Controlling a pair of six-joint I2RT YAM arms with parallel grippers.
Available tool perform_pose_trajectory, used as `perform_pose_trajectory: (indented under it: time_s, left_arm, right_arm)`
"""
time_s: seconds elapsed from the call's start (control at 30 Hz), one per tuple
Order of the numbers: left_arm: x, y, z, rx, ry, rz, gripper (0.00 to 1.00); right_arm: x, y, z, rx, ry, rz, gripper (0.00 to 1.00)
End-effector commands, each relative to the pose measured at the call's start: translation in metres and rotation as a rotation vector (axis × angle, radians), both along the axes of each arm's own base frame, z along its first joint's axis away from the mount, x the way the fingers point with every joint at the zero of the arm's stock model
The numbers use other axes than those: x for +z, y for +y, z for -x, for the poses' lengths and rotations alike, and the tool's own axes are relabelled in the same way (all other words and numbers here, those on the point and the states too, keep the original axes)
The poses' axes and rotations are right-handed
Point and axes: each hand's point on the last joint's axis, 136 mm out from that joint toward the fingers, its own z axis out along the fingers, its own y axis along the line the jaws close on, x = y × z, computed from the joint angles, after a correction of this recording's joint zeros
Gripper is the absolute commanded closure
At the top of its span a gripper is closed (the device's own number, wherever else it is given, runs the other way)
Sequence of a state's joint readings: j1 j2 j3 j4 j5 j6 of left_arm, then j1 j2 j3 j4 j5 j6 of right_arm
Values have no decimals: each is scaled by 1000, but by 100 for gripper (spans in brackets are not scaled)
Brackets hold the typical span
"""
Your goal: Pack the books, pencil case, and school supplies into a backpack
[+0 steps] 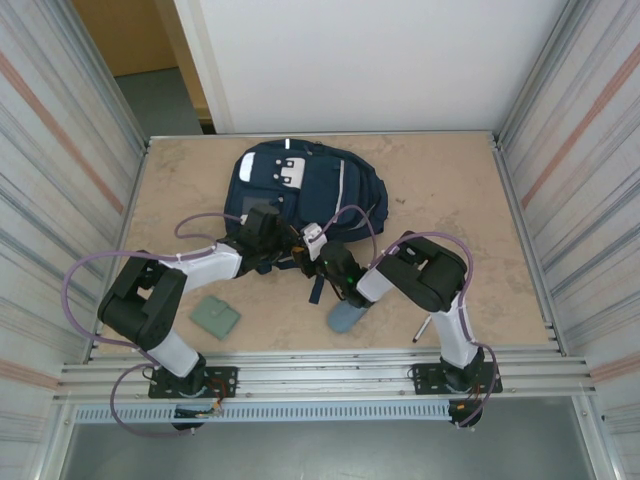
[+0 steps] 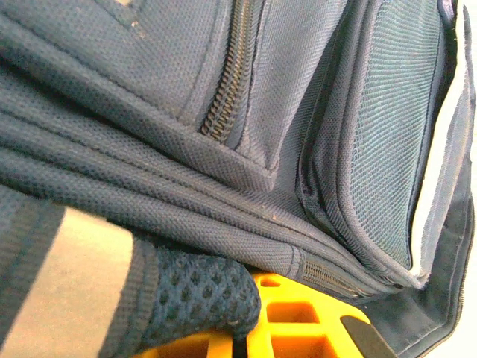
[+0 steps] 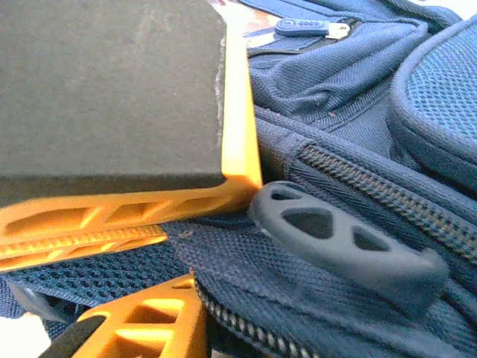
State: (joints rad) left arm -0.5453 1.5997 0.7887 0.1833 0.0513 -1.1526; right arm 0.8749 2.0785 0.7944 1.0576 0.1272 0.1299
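Left gripper (image 2: 242, 335) and right gripper (image 3: 212, 246) both work at the near edge of the large navy-blue fabric backpack (image 1: 320, 185), which lies flat just ahead of them; likely faults: the thin mesh slips from the fingers, or the right jaws close on cloth rather than the grey rubber zip pull (image 3: 350, 250) just beside them, so the zip stays closed; left gripper is clenched on a mesh-padded fold; right jaws stand narrowly apart astride fabric, and whether they pinch it cannot be told; blue-grey oblong pencil case (image 1: 348, 318) lies behind the right gripper and grey-green square pad (image 1: 216, 316) behind the left, both unpacked.
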Motion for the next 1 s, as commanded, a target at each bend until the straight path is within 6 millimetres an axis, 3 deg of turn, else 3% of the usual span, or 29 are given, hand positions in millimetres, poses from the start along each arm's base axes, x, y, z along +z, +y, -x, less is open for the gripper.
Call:
perform_pose_trajectory:
  time_s: [0.0, 0.23, 0.53, 0.97]
  left_arm:
    - [25, -18, 2, -54, -61, 66, 100]
    - [13, -7, -1, -63, -41, 1, 100]
    - [5, 13, -2, -30, -40, -30, 100]
    - [-2, 24, -5, -14, -34, -56, 100]
  right_arm:
    - [16, 3, -15, -36, -48, -74, 83]
    - [2, -16, -1, -50, 13, -135, 100]
    - [-10, -53, -2, -127, 81, -185, 100]
    - [1, -64, 6, -65, 96, -204, 100]
